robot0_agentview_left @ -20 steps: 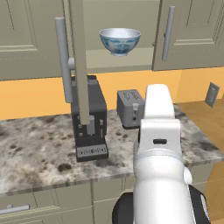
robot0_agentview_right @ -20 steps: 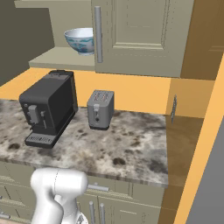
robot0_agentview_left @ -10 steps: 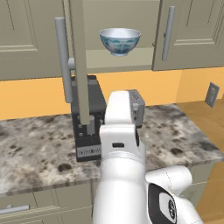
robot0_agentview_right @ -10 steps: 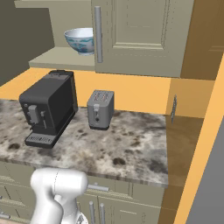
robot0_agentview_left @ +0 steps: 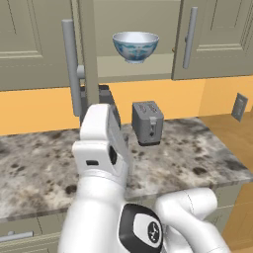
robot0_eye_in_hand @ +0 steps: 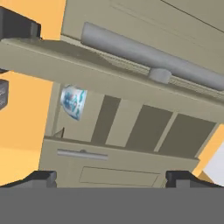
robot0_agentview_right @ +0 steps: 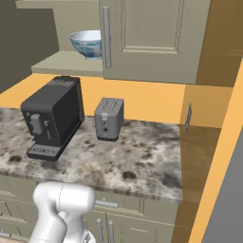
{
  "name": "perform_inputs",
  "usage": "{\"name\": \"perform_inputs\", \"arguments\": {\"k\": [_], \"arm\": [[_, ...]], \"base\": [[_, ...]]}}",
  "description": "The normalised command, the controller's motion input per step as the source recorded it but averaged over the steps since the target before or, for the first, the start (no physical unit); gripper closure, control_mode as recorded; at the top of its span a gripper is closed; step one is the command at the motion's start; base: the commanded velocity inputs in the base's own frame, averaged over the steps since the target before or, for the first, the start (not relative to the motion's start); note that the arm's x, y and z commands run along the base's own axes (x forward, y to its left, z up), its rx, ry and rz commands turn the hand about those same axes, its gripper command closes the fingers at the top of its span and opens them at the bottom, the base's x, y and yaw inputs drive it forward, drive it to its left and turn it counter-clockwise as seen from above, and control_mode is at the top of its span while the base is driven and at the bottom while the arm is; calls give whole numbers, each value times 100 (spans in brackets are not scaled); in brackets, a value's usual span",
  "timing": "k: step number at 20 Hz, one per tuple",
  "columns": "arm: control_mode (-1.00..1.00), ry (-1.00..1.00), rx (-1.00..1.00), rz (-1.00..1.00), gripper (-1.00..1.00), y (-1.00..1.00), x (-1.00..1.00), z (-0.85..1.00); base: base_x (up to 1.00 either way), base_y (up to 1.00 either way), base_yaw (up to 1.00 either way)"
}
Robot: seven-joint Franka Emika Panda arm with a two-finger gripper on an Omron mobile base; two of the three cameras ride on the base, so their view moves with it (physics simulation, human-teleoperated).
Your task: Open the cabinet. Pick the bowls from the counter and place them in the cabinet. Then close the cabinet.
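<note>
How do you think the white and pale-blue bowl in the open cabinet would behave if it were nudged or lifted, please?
The bowl looks glazed and rigid, so probably slippery and breakable. It stands upright on a narrow foot on the cabinet shelf, so a sideways push may tip or slide it. It seems small, likely light.

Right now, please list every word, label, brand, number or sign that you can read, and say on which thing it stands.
There are none to read.
Arm joint cap: a small white emblem, no letters.
Bowl: blue painted pattern, no text.
Coffee machine and toaster: no legible labels.
</note>
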Motion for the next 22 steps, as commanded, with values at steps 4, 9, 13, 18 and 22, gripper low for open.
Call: {"name": "perform_inputs", "arguments": {"k": [4,9,13,18,22], "arm": [[-100,0,0,-6,-100,40,15,-8],[-100,0,0,-6,-100,35,18,-15],[-100,0,0,-6,-100,33,18,-18],[-100,0,0,-7,-100,33,22,-21],[-100,0,0,-7,-100,34,33,-24]], "base": [[0,0,0],[0,0,0],[0,0,0],[0,0,0],[0,0,0]]}}
